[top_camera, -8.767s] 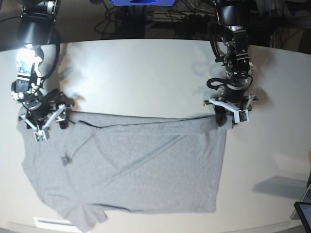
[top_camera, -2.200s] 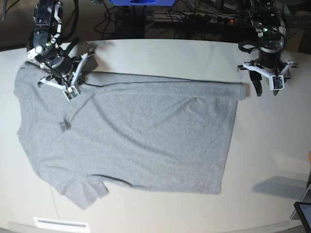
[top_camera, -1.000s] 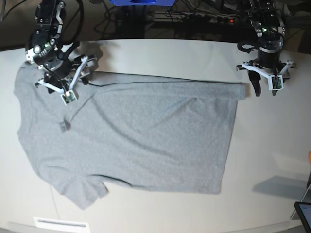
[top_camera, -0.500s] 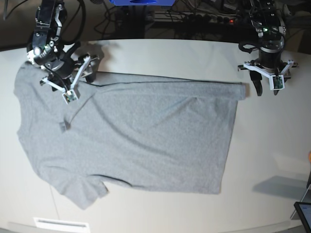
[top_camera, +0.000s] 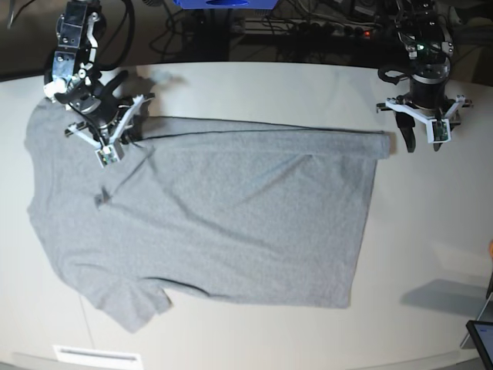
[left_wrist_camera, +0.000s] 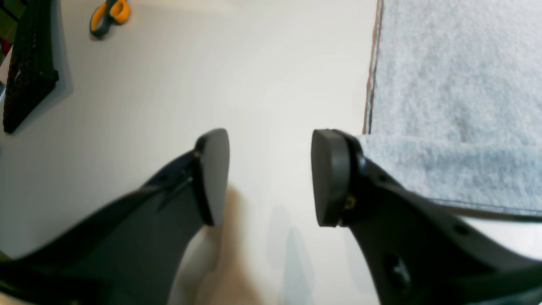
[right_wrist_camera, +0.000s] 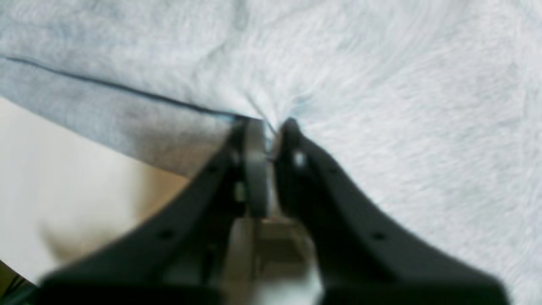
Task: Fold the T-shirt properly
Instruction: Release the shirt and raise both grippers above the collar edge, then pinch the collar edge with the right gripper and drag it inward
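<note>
From the left wrist I see my left gripper [left_wrist_camera: 269, 176] spread wide over bare table [left_wrist_camera: 169, 84], the heather-grey T-shirt [left_wrist_camera: 457, 84] just beside it. From the right wrist, my right gripper [right_wrist_camera: 271, 127] pinches a puckered fold of shirt fabric. From the base, the shirt lies flat, plain side up, lengthwise across the table, hem toward my left arm.

Heather-grey T-shirt [top_camera: 223, 216], off-white table [top_camera: 431, 223], orange-handled scissors [left_wrist_camera: 109, 16].
</note>
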Available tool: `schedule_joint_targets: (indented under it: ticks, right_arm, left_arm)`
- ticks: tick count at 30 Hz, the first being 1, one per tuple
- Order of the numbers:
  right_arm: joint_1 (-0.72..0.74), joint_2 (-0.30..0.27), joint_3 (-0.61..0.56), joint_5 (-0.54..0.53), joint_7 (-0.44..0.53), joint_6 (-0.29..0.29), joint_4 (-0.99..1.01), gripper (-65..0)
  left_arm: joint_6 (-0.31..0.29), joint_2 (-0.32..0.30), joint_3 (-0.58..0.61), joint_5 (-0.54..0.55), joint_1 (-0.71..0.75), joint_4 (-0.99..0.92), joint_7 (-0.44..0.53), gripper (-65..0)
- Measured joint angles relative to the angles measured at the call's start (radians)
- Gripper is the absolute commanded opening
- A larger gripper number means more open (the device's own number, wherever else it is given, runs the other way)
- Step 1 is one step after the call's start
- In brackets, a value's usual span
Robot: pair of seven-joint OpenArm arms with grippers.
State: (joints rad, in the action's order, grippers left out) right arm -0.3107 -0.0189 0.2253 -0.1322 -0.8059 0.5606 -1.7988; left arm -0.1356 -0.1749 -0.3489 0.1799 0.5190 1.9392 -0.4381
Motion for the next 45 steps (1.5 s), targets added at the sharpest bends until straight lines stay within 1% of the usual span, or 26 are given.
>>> schedule_joint_targets:
  ticks: [4, 6, 9, 12, 13, 14, 15, 18, 19, 20, 21, 28, 29, 33, 34, 36, 40, 45]
  right_arm:
    - [-0.002, 0.0, 0.0, 0.0, -0.008, 0.0, -0.007, -64.0]
    - [-0.01, 0.001, -0.001, 0.003, -0.043, 0.007, -0.034, -64.0]
    - [-0.014, 0.002, -0.002, 0.009, -0.137, 0.008, -0.089, -63.4]
    - [-0.009, -0.029, -0.011, 0.003, -0.156, 0.015, -0.136, -63.0]
    - [-0.001, -0.034, -0.01, 0.005, -0.169, 0.015, -0.135, -61.5]
    - [0.006, -0.034, -0.01, 0.012, -0.19, 0.014, -0.134, -58.9]
    - [0.008, -0.035, -0.01, 0.012, -0.192, 0.014, -0.134, -54.8]
    - [0.005, -0.033, -0.01, 0.008, -0.19, 0.015, -0.134, -40.8]
    - [0.006, -0.033, -0.008, 0.008, -0.191, 0.014, -0.134, -37.0]
    - [0.006, -0.033, -0.006, 0.008, -0.191, 0.014, -0.134, -34.2]
    - [0.006, -0.033, -0.006, 0.008, -0.191, 0.014, -0.134, -33.1]
    - [0.006, -0.033, -0.006, 0.008, -0.191, 0.014, -0.134, -33.4]
    - [0.006, -0.033, -0.007, 0.008, -0.191, 0.014, -0.134, -34.2]
    - [0.006, -0.033, -0.007, 0.008, -0.19, 0.014, -0.134, -45.7]
    - [0.006, -0.034, -0.007, 0.008, -0.19, 0.014, -0.134, -47.9]
    - [0.006, -0.033, -0.007, 0.008, -0.19, 0.014, -0.134, -50.1]
    - [0.006, -0.033, -0.008, 0.008, -0.191, 0.014, -0.134, -49.9]
    - [0.006, -0.033, -0.008, 0.008, -0.191, 0.014, -0.134, -49.8]
  left_arm:
    - [0.0, 0.0, 0.0, 0.0, 0.0, 0.0, 0.0, -34.9]
    - [0.0, 0.0, 0.0, 0.0, 0.0, 0.0, 0.0, -34.9]
    - [0.0, 0.0, 0.0, 0.0, 0.0, 0.0, 0.0, -34.9]
    - [0.0, 0.0, 0.0, 0.0, 0.0, 0.0, 0.0, -34.9]
    - [0.0, 0.0, 0.0, 0.0, 0.0, 0.0, 0.0, -34.9]
    - [0.0, 0.0, 0.0, 0.0, 0.0, 0.0, 0.0, -34.9]
    - [0.0, 0.0, 0.0, 0.0, 0.0, 0.0, 0.0, -34.9]
    - [0.0, 0.0, 0.0, 0.0, 0.0, 0.0, 0.0, -34.9]
    - [0.0, 0.0, 0.0, 0.0, 0.0, 0.0, 0.0, -34.9]
    - [0.0, 0.0, 0.0, 0.0, 0.0, 0.0, 0.0, -34.9]
    - [0.0, 0.0, 0.0, 0.0, 0.0, 0.0, 0.0, -34.9]
    - [0.0, 0.0, 0.0, 0.0, 0.0, 0.0, 0.0, -34.9]
    - [0.0, 0.0, 0.0, 0.0, 0.0, 0.0, 0.0, -34.9]
    - [0.0, 0.0, 0.0, 0.0, 0.0, 0.0, 0.0, -34.9]
    - [0.0, 0.0, 0.0, 0.0, 0.0, 0.0, 0.0, -34.9]
    - [0.0, 0.0, 0.0, 0.0, -0.001, -0.007, 0.002, -34.9]
    - [0.0, 0.0, 0.0, 0.0, -0.003, -0.049, -0.003, -34.9]
    - [0.0, 0.0, 0.005, 0.0, -0.003, -0.058, -0.003, -34.9]
